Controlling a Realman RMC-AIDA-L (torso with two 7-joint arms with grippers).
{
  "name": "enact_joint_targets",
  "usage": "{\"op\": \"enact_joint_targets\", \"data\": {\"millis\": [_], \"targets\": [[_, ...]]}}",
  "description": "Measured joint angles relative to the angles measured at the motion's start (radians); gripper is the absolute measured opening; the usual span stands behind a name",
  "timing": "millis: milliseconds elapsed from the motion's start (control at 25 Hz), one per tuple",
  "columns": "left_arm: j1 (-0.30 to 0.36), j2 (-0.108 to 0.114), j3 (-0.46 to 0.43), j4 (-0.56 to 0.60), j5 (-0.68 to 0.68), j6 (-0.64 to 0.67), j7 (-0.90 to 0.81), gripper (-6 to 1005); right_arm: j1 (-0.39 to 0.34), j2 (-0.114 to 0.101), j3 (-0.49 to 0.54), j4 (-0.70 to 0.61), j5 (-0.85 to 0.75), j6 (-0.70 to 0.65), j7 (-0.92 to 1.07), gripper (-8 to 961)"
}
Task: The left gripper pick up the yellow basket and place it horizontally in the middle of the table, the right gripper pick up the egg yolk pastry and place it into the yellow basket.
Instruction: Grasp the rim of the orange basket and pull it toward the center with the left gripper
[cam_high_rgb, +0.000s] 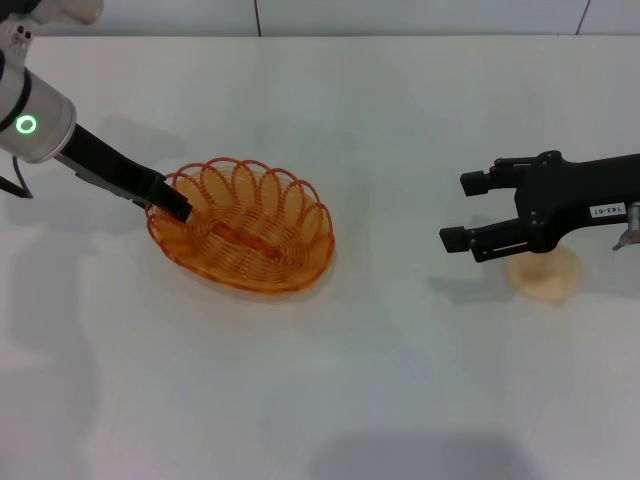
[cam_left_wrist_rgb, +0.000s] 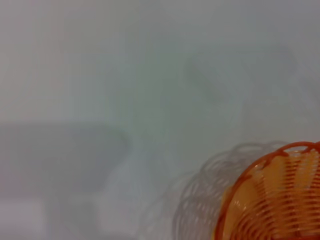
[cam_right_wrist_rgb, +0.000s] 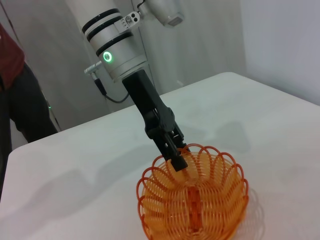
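Note:
The yellow basket (cam_high_rgb: 240, 228) rests on the white table (cam_high_rgb: 400, 380), left of centre, its long side running left to right. My left gripper (cam_high_rgb: 172, 203) is at the basket's left rim, its fingers open at the looped edge; the right wrist view shows the same gripper at the basket (cam_right_wrist_rgb: 197, 205). A part of the basket (cam_left_wrist_rgb: 280, 200) shows in the left wrist view. The egg yolk pastry (cam_high_rgb: 545, 275) lies on the table at the right. My right gripper (cam_high_rgb: 467, 211) is open and empty, hovering just above and left of the pastry.
The table's far edge meets a grey wall (cam_high_rgb: 400, 15) at the back. In the right wrist view a person in dark red clothing (cam_right_wrist_rgb: 12, 75) stands beyond the table's far side, behind the left arm.

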Motion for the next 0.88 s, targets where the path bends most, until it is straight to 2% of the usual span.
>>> {"op": "enact_joint_targets", "data": {"millis": [400, 880], "targets": [[0.004, -0.002, 0.000, -0.014, -0.006, -0.018, 0.003, 473, -0.001, 0.000, 0.000, 0.002, 0.000, 0.000, 0.001, 871], [0.003, -0.002, 0.000, -0.029, -0.007, -0.033, 0.007, 468, -0.001, 0.000, 0.000, 0.005, 0.000, 0.000, 0.003, 871]]}}
